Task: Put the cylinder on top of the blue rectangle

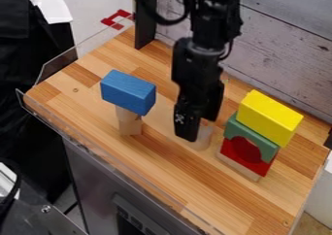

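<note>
The black gripper hangs down at the middle of the counter, low over the wood. Right at its lower end stands a pale wooden cylinder, upright on the counter and partly hidden behind the gripper. I cannot tell whether the gripper holds it. To the left, the blue rectangle lies raised on a pale wooden support, with its flat top bare. The gripper is to the right of this blue block.
A stack at the right has a yellow block on a green arch, with red and pale wood pieces below. Clear plastic edging borders the counter's front left. A plank wall rises behind the counter.
</note>
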`<move>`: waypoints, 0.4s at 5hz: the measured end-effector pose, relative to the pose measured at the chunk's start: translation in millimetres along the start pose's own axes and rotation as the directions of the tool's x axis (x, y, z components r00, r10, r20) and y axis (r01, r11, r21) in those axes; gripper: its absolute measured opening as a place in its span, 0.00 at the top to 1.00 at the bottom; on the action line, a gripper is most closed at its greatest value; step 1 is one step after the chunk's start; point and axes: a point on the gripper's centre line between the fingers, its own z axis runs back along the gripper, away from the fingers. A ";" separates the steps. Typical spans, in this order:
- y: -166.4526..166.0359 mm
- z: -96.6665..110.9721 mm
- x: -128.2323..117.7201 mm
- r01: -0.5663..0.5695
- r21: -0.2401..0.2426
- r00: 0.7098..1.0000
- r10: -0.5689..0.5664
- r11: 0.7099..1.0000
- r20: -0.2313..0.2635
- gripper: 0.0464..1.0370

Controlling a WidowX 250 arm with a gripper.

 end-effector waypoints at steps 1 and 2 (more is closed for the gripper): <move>-0.4 -1.8 -0.2 -0.010 -0.006 1.000 0.010 1.000 -0.015 0.35; -2.1 -2.5 -0.6 -0.014 -0.019 1.000 0.013 1.000 -0.015 0.55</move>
